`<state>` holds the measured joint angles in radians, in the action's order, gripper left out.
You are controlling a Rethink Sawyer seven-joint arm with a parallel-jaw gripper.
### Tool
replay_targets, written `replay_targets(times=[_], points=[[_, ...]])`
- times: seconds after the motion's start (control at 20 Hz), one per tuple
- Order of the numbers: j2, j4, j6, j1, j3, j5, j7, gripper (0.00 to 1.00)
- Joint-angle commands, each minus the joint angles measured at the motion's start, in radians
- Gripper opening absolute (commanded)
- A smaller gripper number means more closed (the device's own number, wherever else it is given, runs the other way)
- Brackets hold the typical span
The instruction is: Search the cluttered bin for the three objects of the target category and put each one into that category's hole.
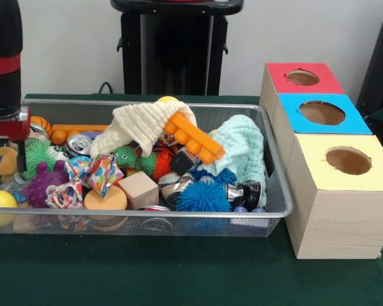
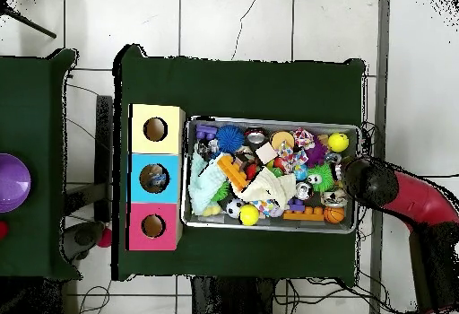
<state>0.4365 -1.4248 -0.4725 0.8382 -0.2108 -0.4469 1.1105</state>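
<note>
The wire mesh bin (image 1: pixel 147 215) stands on the green table, full of toys; it also shows in the overhead view (image 2: pixel 269 120). I cannot make out any see-through film bag in the clutter; they are hidden or too small to tell. My arm comes down at the bin's left end in the front view, and the gripper (image 1: pixel 3 150) hangs low over the toys there. In the overhead view the gripper (image 2: pixel 363 180) is at the bin's right end. The arm's body hides its state.
Three wooden boxes stand beside the bin, with red (image 1: pixel 304 78), blue (image 1: pixel 322 113) and yellow (image 1: pixel 348 160) tops, each with a round hole. In the bin lie a cream cloth (image 1: pixel 147 124), an orange brick (image 1: pixel 193 137), a pale blue knitted cloth (image 1: pixel 242 150), spiky balls (image 1: pixel 203 194) and a wooden cube (image 1: pixel 138 189).
</note>
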Motion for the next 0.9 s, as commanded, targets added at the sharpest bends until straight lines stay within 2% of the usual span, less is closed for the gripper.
replay_targets(times=[0.05, 0.25, 0.65, 0.9], points=[[-0.017, -0.044, 0.066, 0.016, -0.103, -0.013, 0.039, 1.00], [-0.041, -0.035, 0.097, 0.016, -0.102, -0.021, 0.058, 1.00], [-0.037, -0.065, 0.086, 0.020, -0.110, 0.033, 0.111, 1.00], [-0.035, -0.044, 0.083, -0.026, -0.058, 0.017, 0.136, 1.00]])
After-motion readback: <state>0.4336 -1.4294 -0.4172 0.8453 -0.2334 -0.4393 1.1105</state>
